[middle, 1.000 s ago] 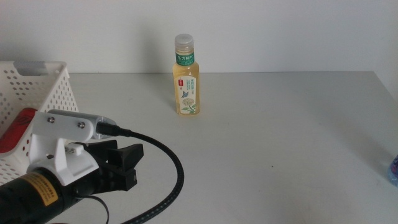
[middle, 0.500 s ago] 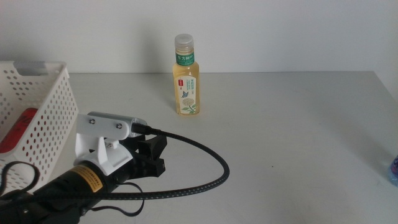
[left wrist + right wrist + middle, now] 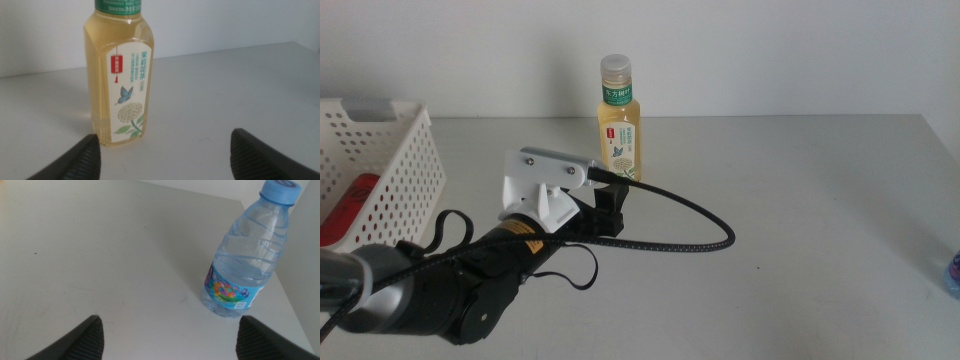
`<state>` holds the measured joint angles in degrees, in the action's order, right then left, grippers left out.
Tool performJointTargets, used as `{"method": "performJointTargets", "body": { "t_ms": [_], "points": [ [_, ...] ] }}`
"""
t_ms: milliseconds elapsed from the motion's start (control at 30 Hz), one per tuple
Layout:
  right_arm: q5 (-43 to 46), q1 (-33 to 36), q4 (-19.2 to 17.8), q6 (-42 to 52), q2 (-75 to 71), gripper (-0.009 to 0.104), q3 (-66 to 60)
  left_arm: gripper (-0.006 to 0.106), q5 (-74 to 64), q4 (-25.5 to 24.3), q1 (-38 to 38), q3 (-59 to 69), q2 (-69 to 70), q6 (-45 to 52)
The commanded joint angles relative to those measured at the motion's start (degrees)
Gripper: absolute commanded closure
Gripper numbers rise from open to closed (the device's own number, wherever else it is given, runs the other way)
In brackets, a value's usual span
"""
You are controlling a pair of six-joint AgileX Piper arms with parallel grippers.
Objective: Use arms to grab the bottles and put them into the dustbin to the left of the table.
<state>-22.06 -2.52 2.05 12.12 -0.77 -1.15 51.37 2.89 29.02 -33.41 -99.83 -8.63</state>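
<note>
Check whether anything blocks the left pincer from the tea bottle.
Nothing visible does. The left pincer is open, and the tea bottle stands upright ahead of it, off toward one jaw, with only bare table between. The right pincer waits by the water bottle.

bare lab table (image 3: pixel 800 200), white wall (image 3: pixel 770 50)

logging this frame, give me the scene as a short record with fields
left gripper: open, near the tea bottle, not touching it
tea bottle: upright at the table's back, ahead of the left gripper
right gripper: open, out of the middle view, facing the water bottle
water bottle: upright near the table's right edge, ungrasped
can: red, lying in the dustbin
dustbin: white, at the table's left
table: light grey
</note>
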Motion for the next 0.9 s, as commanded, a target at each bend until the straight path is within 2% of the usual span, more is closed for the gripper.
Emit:
{"method": "performJointTargets", "body": {
  "t_ms": [0,300,467,667,867],
  "points": [
    [3.54,-0.38,-0.43,0.50,-1.25,0.027,0.08,0.007,3.20,0.89,-0.76,-4.41,0.40,0.59],
    [3.54,-0.38,-0.43,0.50,-1.25,0.027,0.08,0.007,0.57,0.28,-1.08,-18.46,-8.32,4.12],
    [3.54,-0.38,-0.43,0.50,-1.25,0.027,0.08,0.007,-6.41,4.00,-1.08,-24.66,-10.33,8.63],
    [3.54,-0.38,-0.43,0.50,-1.25,0.027,0.08,0.007,-7.48,9.50,-1.13,-29.20,-13.32,10.67],
    [3.54,-0.38,-0.43,0.50,-1.25,0.027,0.08,0.007,-7.51,10.15,-1.13,-33.15,-16.75,10.67]
  ]
}}
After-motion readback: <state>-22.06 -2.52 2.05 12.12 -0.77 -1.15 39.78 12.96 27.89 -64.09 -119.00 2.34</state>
